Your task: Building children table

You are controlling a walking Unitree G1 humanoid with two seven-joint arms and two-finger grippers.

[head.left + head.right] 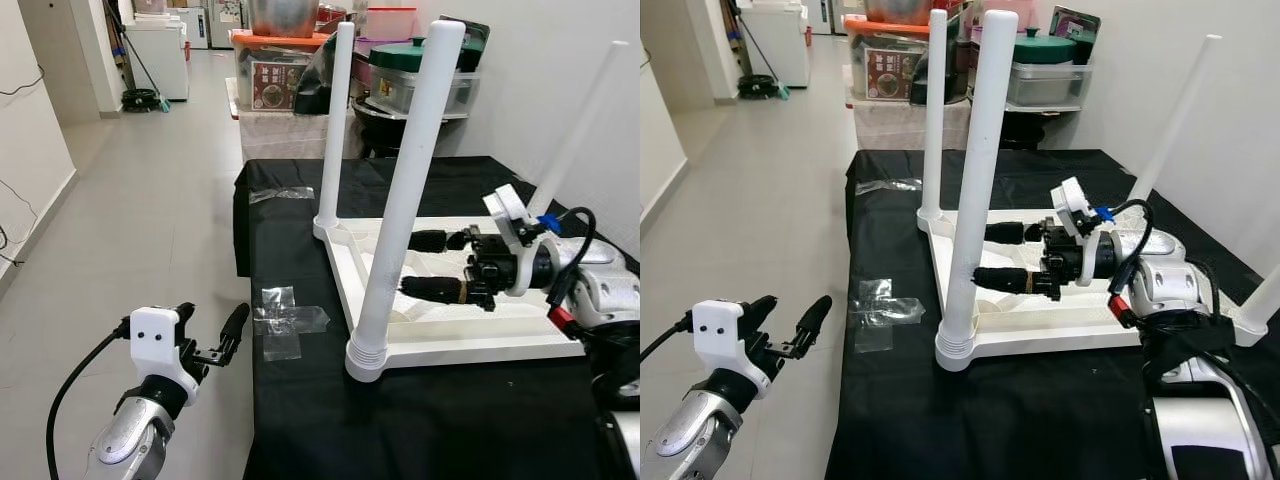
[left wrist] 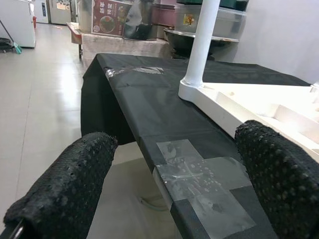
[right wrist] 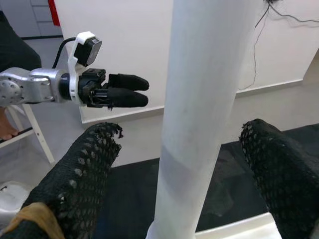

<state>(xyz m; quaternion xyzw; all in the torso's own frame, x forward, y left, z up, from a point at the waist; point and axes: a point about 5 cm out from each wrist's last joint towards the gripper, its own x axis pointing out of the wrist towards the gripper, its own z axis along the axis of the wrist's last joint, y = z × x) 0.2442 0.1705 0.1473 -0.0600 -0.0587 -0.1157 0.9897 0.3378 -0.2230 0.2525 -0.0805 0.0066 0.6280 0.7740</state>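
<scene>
Children table (image 1: 470,340) upturned on black cloth (image 1: 400,420), near leg (image 1: 405,190) before spread right pincer (image 1: 425,265), left pincer (image 1: 212,335) spread, taped edge (image 1: 285,325).

No legible text anywhere.

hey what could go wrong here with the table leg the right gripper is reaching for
1. The right gripper is open, its fingers either side of the near leg but not touching it. Closing off-centre could push the tall leg sideways instead of gripping it.
2. The upturned tabletop lies loose on the black cloth, so a push could slide it.
3. The left gripper hangs open off the table's edge, so nothing steadies the tabletop.
</scene>
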